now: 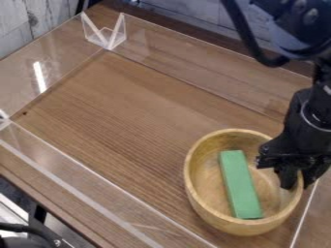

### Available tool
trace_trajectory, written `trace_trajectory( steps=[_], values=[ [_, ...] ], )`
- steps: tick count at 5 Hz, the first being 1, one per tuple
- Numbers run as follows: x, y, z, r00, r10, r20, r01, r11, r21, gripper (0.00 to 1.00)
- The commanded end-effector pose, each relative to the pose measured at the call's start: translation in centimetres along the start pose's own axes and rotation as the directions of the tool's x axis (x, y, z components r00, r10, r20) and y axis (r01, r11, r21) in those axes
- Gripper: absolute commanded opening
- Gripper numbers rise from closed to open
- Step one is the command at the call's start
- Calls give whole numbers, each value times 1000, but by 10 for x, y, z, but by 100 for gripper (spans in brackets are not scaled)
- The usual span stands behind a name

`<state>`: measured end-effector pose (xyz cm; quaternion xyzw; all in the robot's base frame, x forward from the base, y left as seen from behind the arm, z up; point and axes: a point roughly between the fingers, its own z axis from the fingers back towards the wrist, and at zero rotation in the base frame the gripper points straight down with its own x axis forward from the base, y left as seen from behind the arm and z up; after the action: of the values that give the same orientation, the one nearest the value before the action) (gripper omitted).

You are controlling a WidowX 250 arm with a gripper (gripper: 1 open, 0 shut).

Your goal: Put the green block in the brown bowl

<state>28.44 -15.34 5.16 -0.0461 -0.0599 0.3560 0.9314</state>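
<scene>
In the camera view, the brown bowl [246,189] sits on the wooden table [130,107] near its lower right corner, close to the clear acrylic wall [77,189] that runs along the table's front edge. The green block [238,184] lies flat inside the bowl, on its floor, running lengthwise from the far side of the bowl toward the near side, slightly left of the bowl's centre. The black gripper [289,172] hangs straight down over the right half of the bowl, one tip inside the rim and one outside, well to the right of the block and apart from it. Its fingers are closed on the bowl's right rim; the block is not held. Far from the bowl, at the table's back left corner, a small clear plastic stand [104,32] rests upright against the outer wall.
</scene>
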Motion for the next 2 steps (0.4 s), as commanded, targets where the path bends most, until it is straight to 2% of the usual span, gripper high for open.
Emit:
trace_trajectory(
  steps=[1,2],
  values=[
    [11,-13,44,997,70,28,-66,991,-121,100],
    [18,-18,66,998,68,7,-65,981,-183,100]
  ],
)
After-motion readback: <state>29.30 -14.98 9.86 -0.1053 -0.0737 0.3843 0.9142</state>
